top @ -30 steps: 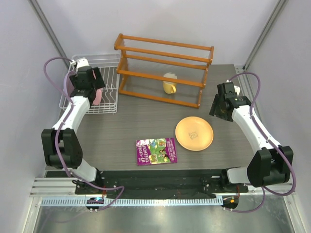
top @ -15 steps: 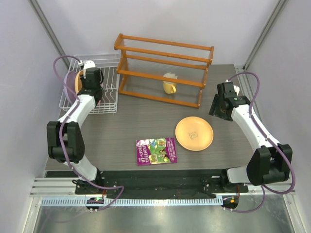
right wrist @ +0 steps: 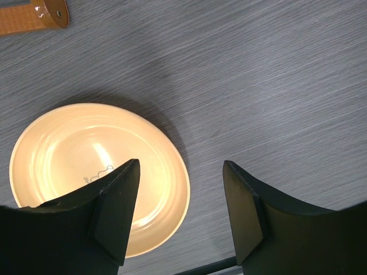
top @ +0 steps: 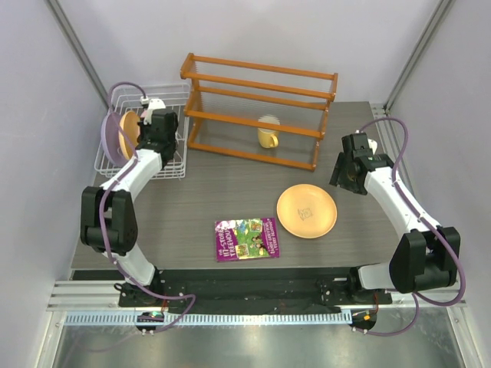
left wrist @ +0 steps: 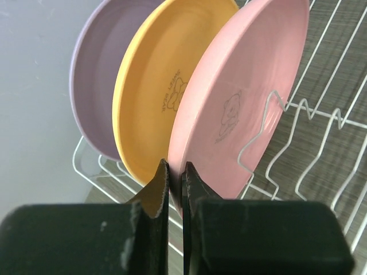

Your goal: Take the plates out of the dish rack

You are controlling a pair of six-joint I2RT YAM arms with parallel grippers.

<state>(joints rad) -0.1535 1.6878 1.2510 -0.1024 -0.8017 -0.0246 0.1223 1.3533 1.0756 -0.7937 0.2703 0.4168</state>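
Currently, step in hand: grasp of plate 2 of 4. Left gripper (left wrist: 175,172) fingers pinched narrow on the upper rim of the pink plate (left wrist: 241,103), which is foremost of 3 standing on edge at the left end of the dish rack (top: 173,157), ahead of the yellow plate (left wrist: 155,97) and the lavender plate (left wrist: 97,74). Round discs with no long axis, tilted, hollow faces toward the rack's right. Next move, by judgement: lift upward, clear of the wires. Right gripper (right wrist: 180,166) fingers wide and empty above the yellow-orange plate (right wrist: 74,166), which lies flat on the bench (right wrist: 258,86)

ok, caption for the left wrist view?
Left gripper closed on pink plate rim; yellow plate and lavender plate behind, in dish rack.
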